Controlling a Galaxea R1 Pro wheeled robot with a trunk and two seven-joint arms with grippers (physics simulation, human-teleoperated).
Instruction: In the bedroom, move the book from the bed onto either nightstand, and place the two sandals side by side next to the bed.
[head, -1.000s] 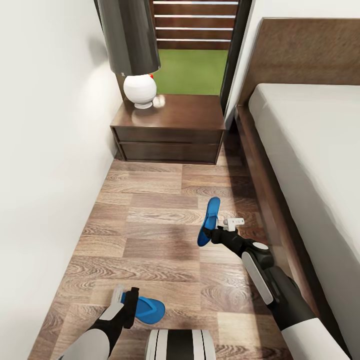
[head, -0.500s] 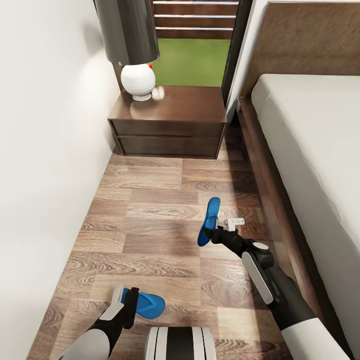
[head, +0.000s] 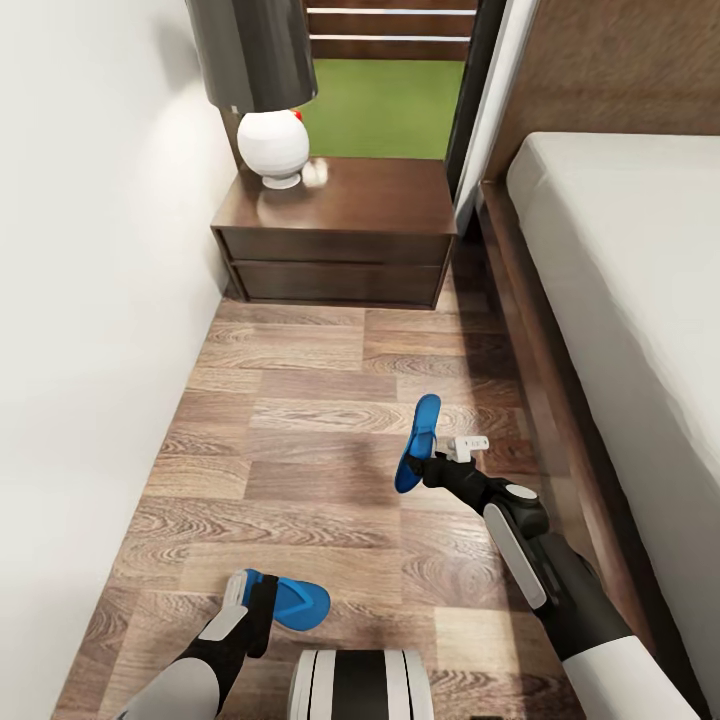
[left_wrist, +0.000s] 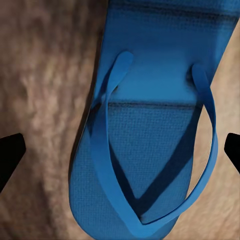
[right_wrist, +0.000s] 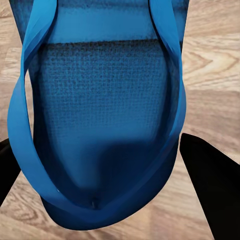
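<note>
Big bed (head: 640, 300) runs down the right side, the nightstand (head: 335, 240) stands at the far end of the floor (head: 300, 450) strip with a lamp (head: 268, 100) on it; no book to be seen from here. Only one sandal is in hand: the right pincer (head: 432, 462) clamps one sandal (head: 415, 443) on edge, toe up, near the bed frame; the left pincer (head: 255, 603) is open around the other sandal (head: 290, 603), flat on the floor, well apart from the first. The risk, I'd say: that tilted sandal could flop or land skewed on release, and the pair may end up apart, not side by side.
</note>
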